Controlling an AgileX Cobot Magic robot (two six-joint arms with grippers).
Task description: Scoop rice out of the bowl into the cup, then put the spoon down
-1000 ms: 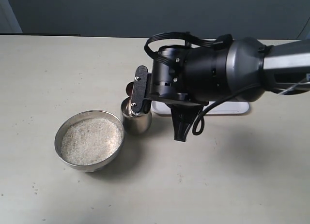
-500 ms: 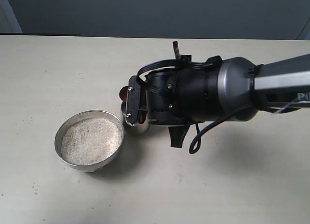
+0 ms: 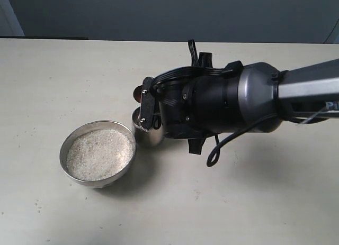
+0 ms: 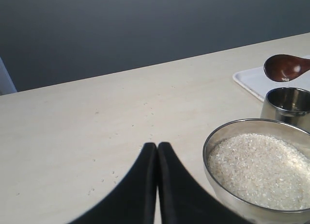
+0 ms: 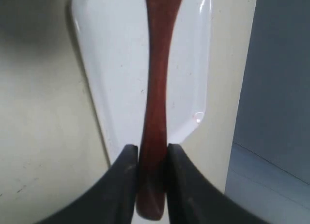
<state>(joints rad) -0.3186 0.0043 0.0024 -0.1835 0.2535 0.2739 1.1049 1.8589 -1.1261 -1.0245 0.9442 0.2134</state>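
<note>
The bowl (image 3: 69, 144) of dull metal holds a full bed of rice (image 3: 99, 154) at the left. The shiny cup (image 3: 150, 134) stands just right of it, partly behind my right gripper (image 3: 150, 110). That gripper is shut on the handle of the spoon (image 5: 157, 88). The dark red spoon (image 3: 139, 94) head hangs just above and beyond the cup. In the left wrist view the spoon (image 4: 286, 68) head hovers over the cup (image 4: 289, 105), beside the bowl (image 4: 211, 139) and rice (image 4: 261, 166). My left gripper (image 4: 157, 145) is shut on nothing, well above the table.
A white tray (image 5: 116, 64) lies under the spoon handle, and the same tray (image 4: 252, 79) shows behind the cup; my right arm hides it in the exterior view. A few stray grains (image 4: 104, 178) lie on the table near the left gripper.
My right wrist has rolled and shifted left, now covering the tray. The spoon head stayed over the cup's far side, dipping and then lifting slightly. Bowl and cup have not moved.
</note>
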